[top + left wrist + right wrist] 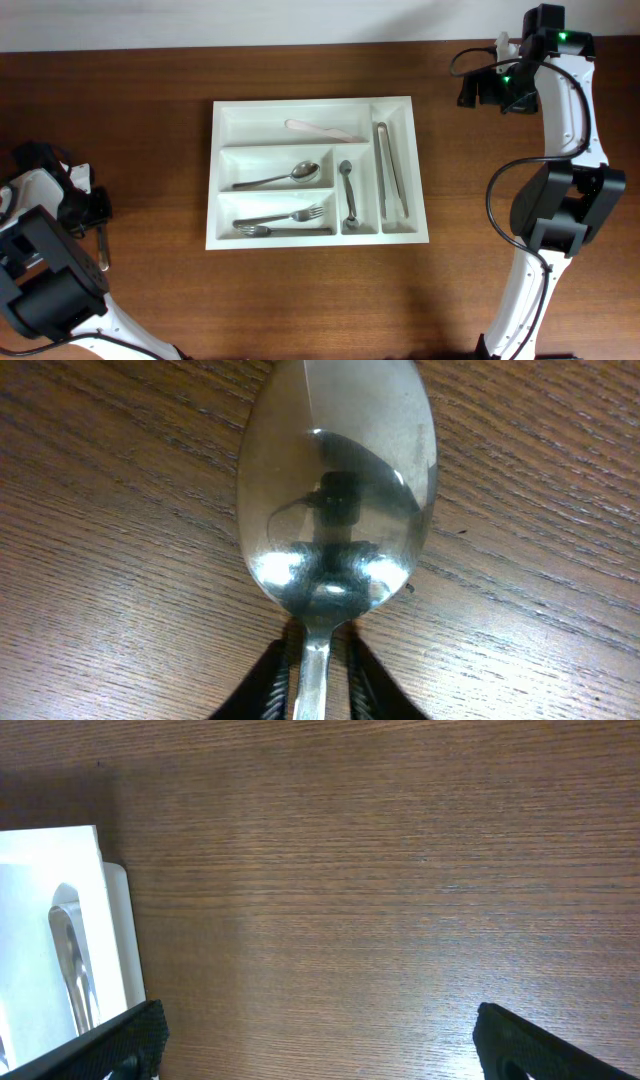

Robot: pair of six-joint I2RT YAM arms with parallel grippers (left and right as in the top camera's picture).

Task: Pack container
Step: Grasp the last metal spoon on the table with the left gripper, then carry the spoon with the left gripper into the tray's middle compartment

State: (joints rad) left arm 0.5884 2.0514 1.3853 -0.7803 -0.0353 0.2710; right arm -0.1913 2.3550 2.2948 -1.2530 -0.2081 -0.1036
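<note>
The white cutlery tray (225, 170) lies mid-table. It holds a pale knife (325, 129) in its top compartment, a spoon (280, 178) below that, two forks (285, 222) in the lowest one, another spoon (348, 195), and tongs (390, 170) at the right. My left gripper (97, 215) is far left of the tray. It is closing around the handle of a metal spoon (335, 490) that lies on the table (120, 530), bowl pointing away from the jaws (320, 670). My right gripper (320, 1040) is wide open and empty, above bare wood right of the tray's corner (115, 920).
The dark wooden table (130, 80) has its back edge along the top of the overhead view. The right arm's base (560, 215) stands right of the tray. The left arm's base (45, 270) fills the lower left corner.
</note>
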